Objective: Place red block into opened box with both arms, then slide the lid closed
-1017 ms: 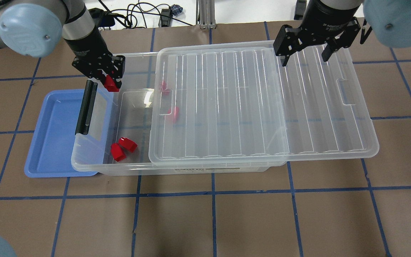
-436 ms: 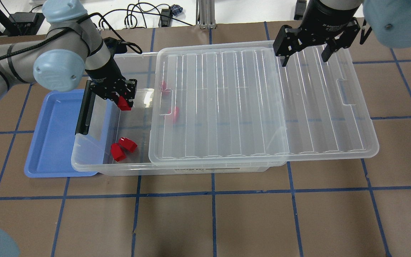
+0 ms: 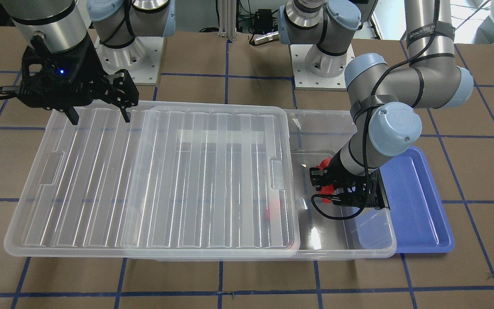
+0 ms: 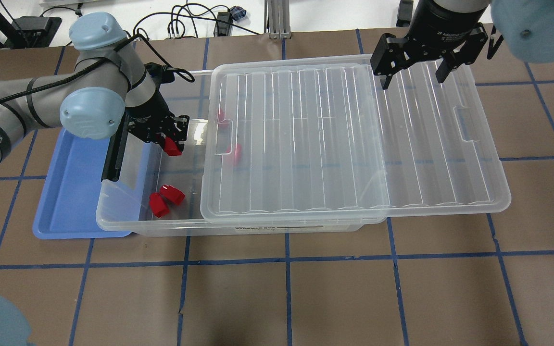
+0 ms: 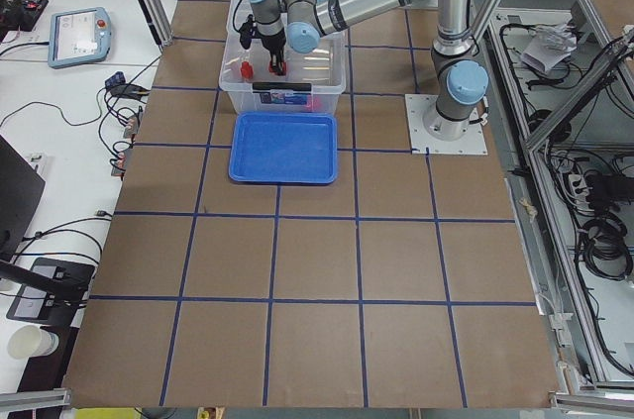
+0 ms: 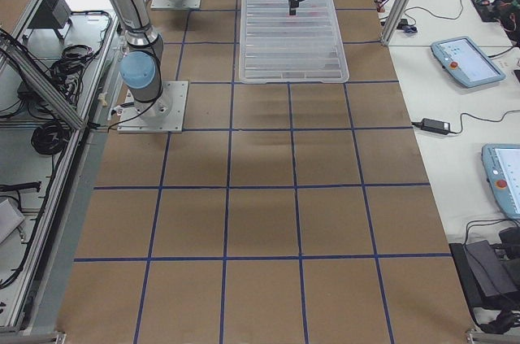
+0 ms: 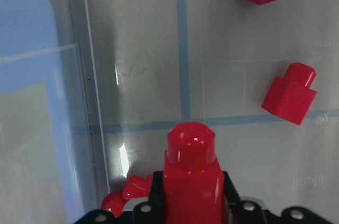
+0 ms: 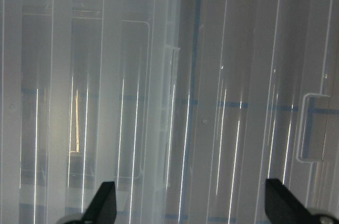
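Brown tabletop (image 4: 334,298) taped into blue squares, carrying the box (image 4: 161,228), with a black handle (image 4: 111,166) at one short end and a blue tray (image 4: 70,192) just beside that end. Clear lid (image 4: 334,139) offset toward the robot's right, covering most of the box and overhanging its other end, with an open strip left at the handle end. Low over that strip, between the handle-end wall and the lid's notched short edge, left pincer (image 4: 171,144) pinching the red block (image 4: 173,147) by its broad end. From the left wrist view, long axis of the block in line with the pincer's reach, narrow rounded end leading toward the clear floor, no contact visible. Straight ahead of that tip, bare floor; two loose red blocks (image 4: 166,199) off toward the lower edge of the overhead view, two further red blocks (image 4: 235,153) under the lid. By that layout, probably only a short lowering or a plain release needed, no sideways shift, with the block likely to tip onto its side on landing. Over the lid's long edge at the top of the overhead view, toward the overhanging end, right pincer (image 4: 412,77) spread wide and empty, apparently not touching. Nearer arm for the closing push, then, the right one, with travel toward the handle and the left pincer to be lifted clear of the strip first.
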Robot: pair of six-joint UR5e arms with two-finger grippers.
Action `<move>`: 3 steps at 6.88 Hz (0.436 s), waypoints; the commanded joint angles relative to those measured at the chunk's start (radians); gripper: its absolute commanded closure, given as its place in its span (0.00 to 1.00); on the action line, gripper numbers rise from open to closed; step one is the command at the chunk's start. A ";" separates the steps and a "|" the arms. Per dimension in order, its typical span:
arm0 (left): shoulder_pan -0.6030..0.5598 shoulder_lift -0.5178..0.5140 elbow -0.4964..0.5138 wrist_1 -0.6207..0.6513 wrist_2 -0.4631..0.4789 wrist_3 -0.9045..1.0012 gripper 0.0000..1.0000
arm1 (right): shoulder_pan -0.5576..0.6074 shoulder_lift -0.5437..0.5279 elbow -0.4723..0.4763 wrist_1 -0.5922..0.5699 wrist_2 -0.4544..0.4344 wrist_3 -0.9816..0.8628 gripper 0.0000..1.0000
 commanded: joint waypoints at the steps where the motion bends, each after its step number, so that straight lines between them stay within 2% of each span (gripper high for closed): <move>1: 0.004 -0.012 -0.098 0.171 0.001 -0.005 0.99 | -0.050 0.002 -0.005 0.042 0.008 -0.002 0.00; 2: 0.006 -0.027 -0.109 0.189 0.001 -0.005 0.96 | -0.118 0.000 -0.008 0.078 0.011 -0.037 0.00; 3: 0.006 -0.037 -0.103 0.189 0.012 -0.006 0.42 | -0.165 0.000 -0.005 0.092 0.009 -0.081 0.00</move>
